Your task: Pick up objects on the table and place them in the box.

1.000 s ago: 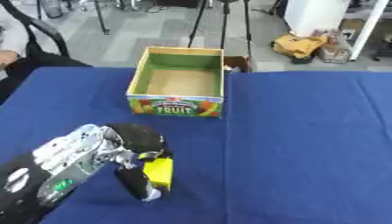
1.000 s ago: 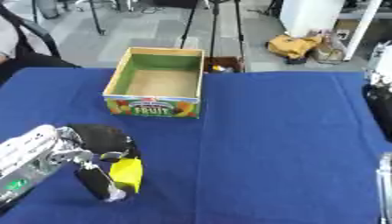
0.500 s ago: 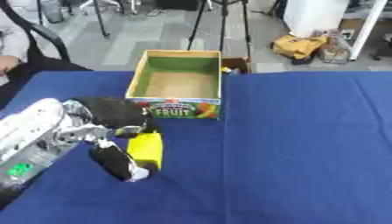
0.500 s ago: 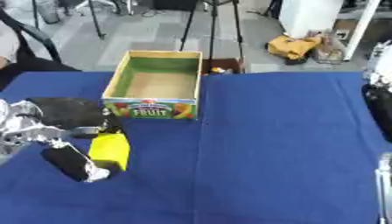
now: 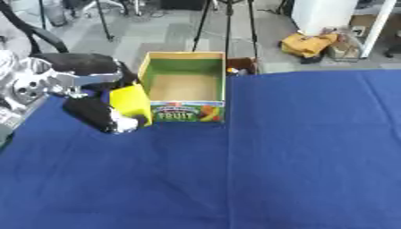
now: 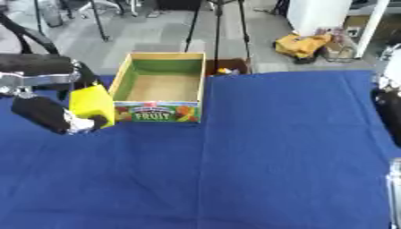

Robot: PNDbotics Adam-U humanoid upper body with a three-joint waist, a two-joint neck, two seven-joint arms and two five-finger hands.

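Fingers (image 5: 98,114) of left hand (image 5: 86,96) partly hide yellow object (image 5: 131,102) beside box (image 5: 185,85)

Black hand (image 5: 94,112), silver joints

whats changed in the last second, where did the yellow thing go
The left hand, shut on the yellow object, has carried it from the near part of the blue table up and away to just left of the fruit box, not yet over it. The box stayed put and looks empty.

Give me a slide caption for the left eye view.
Left hand holds a yellow object beside the open fruit box.
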